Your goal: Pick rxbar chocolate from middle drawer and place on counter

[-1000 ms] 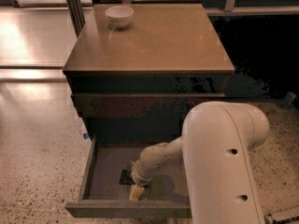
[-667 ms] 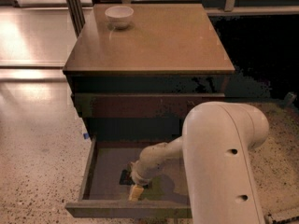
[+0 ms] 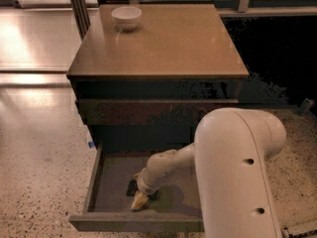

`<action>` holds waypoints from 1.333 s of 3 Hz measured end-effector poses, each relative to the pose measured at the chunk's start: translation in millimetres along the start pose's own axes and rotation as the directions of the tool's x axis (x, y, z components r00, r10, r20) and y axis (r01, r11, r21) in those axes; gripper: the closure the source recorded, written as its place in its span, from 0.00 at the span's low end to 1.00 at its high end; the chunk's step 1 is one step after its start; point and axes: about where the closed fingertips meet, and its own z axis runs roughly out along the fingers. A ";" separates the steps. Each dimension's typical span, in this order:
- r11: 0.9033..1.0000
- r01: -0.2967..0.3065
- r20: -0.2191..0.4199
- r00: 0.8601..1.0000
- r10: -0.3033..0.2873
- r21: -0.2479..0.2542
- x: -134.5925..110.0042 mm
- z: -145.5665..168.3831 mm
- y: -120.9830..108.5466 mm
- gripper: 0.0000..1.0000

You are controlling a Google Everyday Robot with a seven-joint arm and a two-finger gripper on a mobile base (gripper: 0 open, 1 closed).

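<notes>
The white bowl (image 3: 126, 17) sits at the counter's (image 3: 168, 48) back left corner. Below it the middle drawer (image 3: 97, 182) stands open. The rxbar chocolate (image 3: 132, 186) lies on the drawer floor, left of centre. The gripper (image 3: 139, 201) is lowered over it; whether it grasps anything cannot be told.

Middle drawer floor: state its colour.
Grey-olive, seen in the camera view; the gripper is inside the middle drawer, over the rxbar chocolate.
</notes>
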 end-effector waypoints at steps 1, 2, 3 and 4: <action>1.000 0.000 0.000 1.000 0.000 0.000 0.0 0.1 0.1 1.00; 1.000 0.000 0.000 1.000 0.000 0.000 -9.3 -12.8 0.5 1.00; 1.000 0.000 0.000 1.000 0.000 0.000 -9.3 -12.8 0.5 1.00; 1.000 0.000 0.000 1.000 0.000 0.000 -12.6 -14.3 0.6 1.00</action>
